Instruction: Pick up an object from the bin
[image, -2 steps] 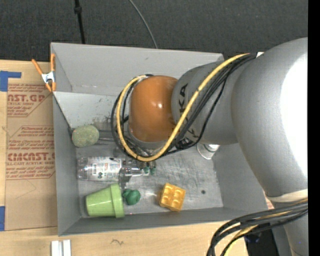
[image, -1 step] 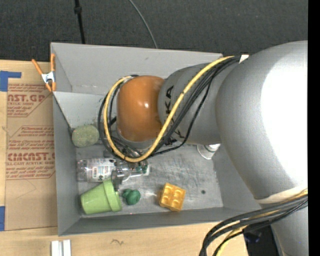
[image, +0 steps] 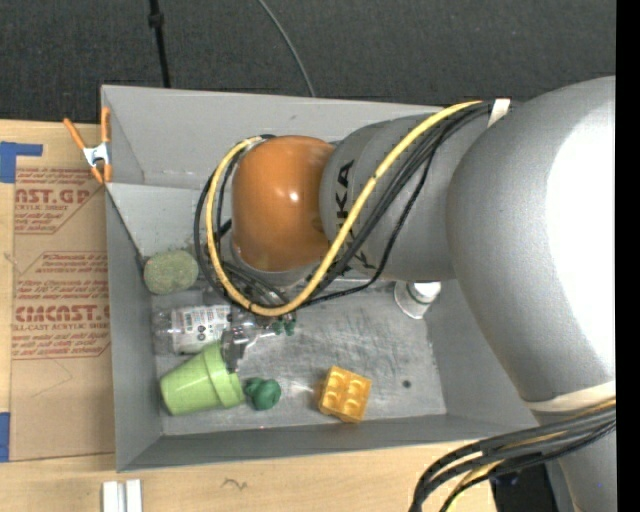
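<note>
Over the left side of a scuffed grey metal bin (image: 385, 345) on pale wood (image: 300, 470), dark room behind: arm (image: 540, 230) with orange wrist cover (image: 280, 205), gripper (image: 240, 342) low, grasp impossible to tell, just above a light-green cup (image: 200, 385) tipped by the lower-left corner; alongside, yellow studded block (image: 344, 393), dark-green lump (image: 263, 393).

Top of view: dark, plain backdrop (image: 420, 45), crossed by two thin black cables (image: 157, 40). Bottom of view: pale wood bench (image: 300, 485), faint marks on its surface. Light even; shadows soft.
</note>
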